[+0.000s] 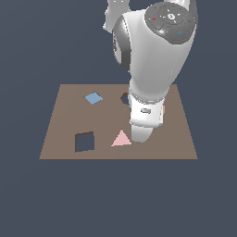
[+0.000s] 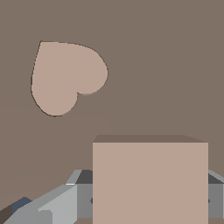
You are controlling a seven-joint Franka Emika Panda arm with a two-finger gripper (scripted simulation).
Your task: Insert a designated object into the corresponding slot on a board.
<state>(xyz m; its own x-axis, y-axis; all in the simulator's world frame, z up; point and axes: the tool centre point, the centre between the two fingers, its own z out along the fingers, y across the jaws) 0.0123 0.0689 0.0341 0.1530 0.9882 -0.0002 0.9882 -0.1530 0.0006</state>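
Note:
The light-tan square tile (image 2: 150,175) fills the near part of the wrist view, standing between the grey fingers (image 2: 83,197) of my gripper (image 2: 150,208), which press against its two sides. In the exterior view the arm's hand (image 1: 141,132) hangs low over the brown board (image 1: 69,106), right of the pink triangle, and hides both tile and fingertips. The dark square slot (image 1: 84,141) lies near the board's front edge, on the exterior view's left, well apart from the hand.
A pink triangle (image 1: 121,139) lies between slot and hand. A light-blue diamond (image 1: 94,98) and a dark hexagonal hole (image 1: 125,98) sit farther back. A small tan heart (image 2: 65,76) lies on the board just beyond the tile.

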